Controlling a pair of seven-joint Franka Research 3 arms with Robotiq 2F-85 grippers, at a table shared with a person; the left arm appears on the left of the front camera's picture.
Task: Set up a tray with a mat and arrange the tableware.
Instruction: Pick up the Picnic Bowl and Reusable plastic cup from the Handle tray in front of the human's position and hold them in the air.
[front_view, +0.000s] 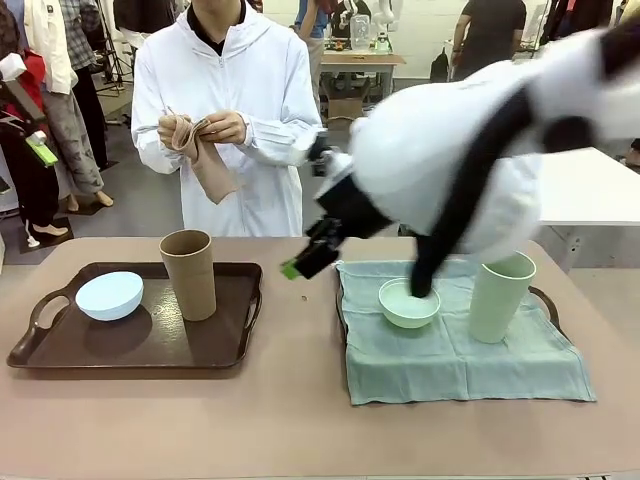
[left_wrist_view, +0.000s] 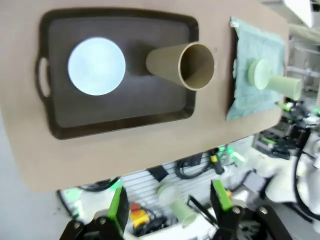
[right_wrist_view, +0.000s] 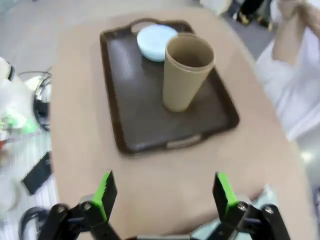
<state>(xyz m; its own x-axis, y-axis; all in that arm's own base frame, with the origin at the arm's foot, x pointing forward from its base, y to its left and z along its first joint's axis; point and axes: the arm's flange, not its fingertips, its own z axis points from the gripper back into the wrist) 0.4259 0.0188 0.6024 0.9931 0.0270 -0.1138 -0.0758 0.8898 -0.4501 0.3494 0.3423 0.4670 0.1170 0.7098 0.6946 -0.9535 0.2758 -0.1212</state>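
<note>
Plainly, the right gripper (right_wrist_view: 164, 191) stands wide open with nothing between its green pads (right_wrist_view: 105, 192), hanging above the bare table (right_wrist_view: 150, 170). Straight ahead of its fingers lies the brown tray (right_wrist_view: 135, 105). On it the tan cup (right_wrist_view: 187, 70) stands upright, nearer the fingers, with the blue bowl (right_wrist_view: 156, 41) just beyond the cup at the tray's far end. Behind this gripper, in the front view, the green mat (front_view: 450, 355) is spread over a second tray (front_view: 546, 298). The green bowl (front_view: 408, 303) and the green cup (front_view: 500, 295) stand on the mat, near each other but apart. The left gripper (left_wrist_view: 169, 199) is likewise spread wide and holds nothing, hanging high, off the table's edge. Well beyond its fingers the blue bowl sits on the brown tray above its left finger and the tan cup lies between the two finger lines, while the mat with its bowl and cup lies past the right finger. A person across the table holds a tan cloth (front_view: 200, 150) in both hands.
</note>
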